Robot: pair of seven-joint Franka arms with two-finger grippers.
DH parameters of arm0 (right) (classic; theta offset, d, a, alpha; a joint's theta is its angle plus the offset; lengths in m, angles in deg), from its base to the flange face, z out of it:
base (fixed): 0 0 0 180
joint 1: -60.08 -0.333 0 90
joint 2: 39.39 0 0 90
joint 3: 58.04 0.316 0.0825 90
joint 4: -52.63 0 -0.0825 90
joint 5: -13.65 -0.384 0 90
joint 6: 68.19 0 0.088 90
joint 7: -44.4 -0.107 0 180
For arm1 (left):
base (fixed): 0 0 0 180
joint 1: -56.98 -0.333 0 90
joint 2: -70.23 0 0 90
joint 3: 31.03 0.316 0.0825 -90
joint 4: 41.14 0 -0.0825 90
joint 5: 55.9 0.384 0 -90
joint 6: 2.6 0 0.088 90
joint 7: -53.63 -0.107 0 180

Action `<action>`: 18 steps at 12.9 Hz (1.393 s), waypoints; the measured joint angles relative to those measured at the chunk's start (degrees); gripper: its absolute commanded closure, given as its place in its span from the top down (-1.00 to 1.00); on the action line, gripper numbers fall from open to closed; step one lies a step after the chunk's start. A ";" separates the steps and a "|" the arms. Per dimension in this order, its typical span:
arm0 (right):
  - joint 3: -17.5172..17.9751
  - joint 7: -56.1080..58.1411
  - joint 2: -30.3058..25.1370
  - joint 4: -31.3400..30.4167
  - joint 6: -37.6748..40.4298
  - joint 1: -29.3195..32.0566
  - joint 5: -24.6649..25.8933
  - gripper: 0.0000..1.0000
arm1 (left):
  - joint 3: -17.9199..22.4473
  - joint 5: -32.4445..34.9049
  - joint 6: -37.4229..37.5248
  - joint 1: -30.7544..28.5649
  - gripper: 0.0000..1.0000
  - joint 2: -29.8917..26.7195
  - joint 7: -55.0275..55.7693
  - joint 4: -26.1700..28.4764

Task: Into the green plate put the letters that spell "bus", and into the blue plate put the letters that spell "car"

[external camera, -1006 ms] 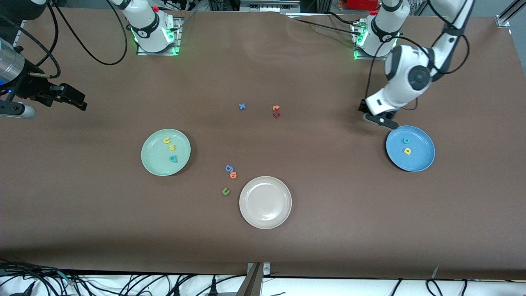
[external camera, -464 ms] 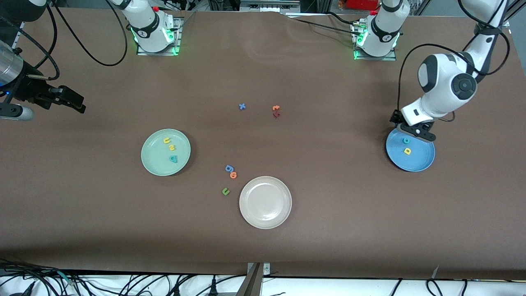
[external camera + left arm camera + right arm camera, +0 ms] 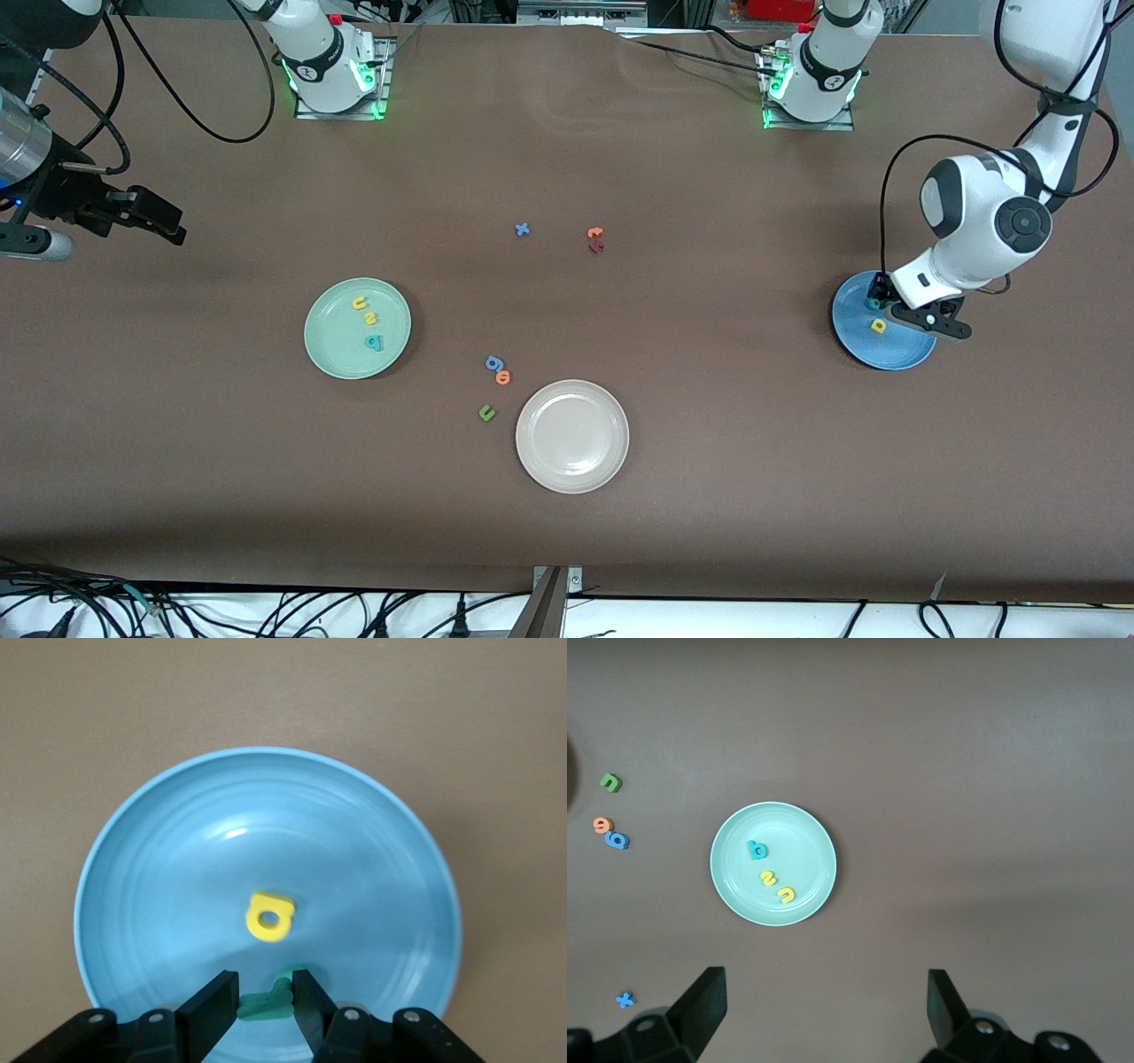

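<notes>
My left gripper (image 3: 879, 294) hangs low over the blue plate (image 3: 897, 351), shut on a small teal r (image 3: 270, 1001) that sits crosswise between its fingers. A yellow a (image 3: 878, 326) lies on that plate (image 3: 177, 859), also clear in the left wrist view (image 3: 270, 917). A teal c (image 3: 875, 305) shows just beside the fingers in the front view. The green plate (image 3: 332, 350) holds a yellow u (image 3: 359, 303), a yellow s (image 3: 370, 318) and a teal b (image 3: 374, 342). My right gripper (image 3: 164, 221) waits open at the right arm's end of the table, high above the green plate's side (image 3: 772, 819).
A beige-white plate (image 3: 572, 474) sits near the table's middle, nearer the camera. Beside it lie a blue g (image 3: 494, 362), an orange letter (image 3: 503, 377) and a dark green u (image 3: 486, 412). Farther from the camera lie a blue x (image 3: 522, 229), an orange t (image 3: 595, 233) and a dark red letter (image 3: 596, 247).
My left arm has swung toward its own end of the table, from beside the blue plate to over it, carrying the teal r. The right arm has stayed put.
</notes>
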 measured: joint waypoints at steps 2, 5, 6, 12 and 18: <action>0.00 0.00 0.02 0.00 -0.05 0.00 0.00 1.00 | -0.03 -1.39 -0.22 -0.10 0.13 2.90 0.07 -1.22; 0.01 0.00 0.04 0.01 -0.07 0.00 0.03 1.00 | -0.33 -1.84 -0.56 0.20 1.00 4.26 0.03 -2.02; 0.01 0.00 0.06 0.01 -0.07 0.00 0.03 1.00 | -0.34 -1.84 -0.56 0.32 1.00 4.24 0.03 -2.34; 0.53 0.00 0.10 0.02 -0.07 -0.03 0.04 1.00 | -0.26 -1.84 17.24 0.31 1.00 -3.61 0.03 -10.11; 0.63 0.00 0.11 0.04 -0.07 -0.03 0.06 1.00 | 0.18 -1.84 42.12 -0.76 1.00 -15.68 0.37 -23.48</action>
